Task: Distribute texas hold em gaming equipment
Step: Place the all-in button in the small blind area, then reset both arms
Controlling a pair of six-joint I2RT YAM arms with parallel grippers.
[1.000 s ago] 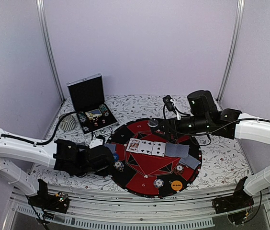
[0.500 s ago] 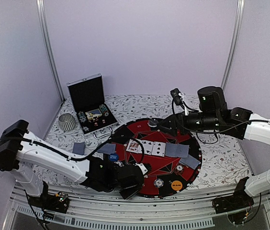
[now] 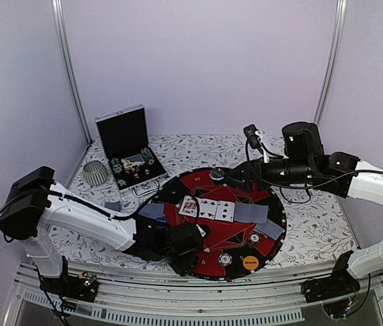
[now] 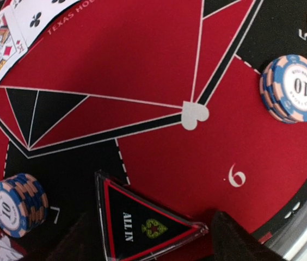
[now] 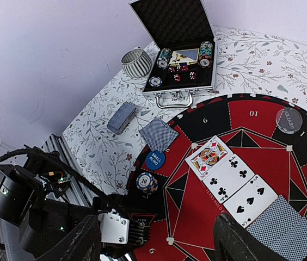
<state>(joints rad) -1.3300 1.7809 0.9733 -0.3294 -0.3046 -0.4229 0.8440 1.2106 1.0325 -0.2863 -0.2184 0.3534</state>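
Triangular marker (image 4: 137, 217) on mat (image 4: 159, 65) between left pincer (image 4: 153, 231) fingers, spread wide, unclamped; right pincer (image 5: 159, 231) wide open, empty.

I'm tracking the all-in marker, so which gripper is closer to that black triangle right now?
Left. The left gripper straddles the black triangular marker at the near edge of the mat; the right gripper hangs over its far side.
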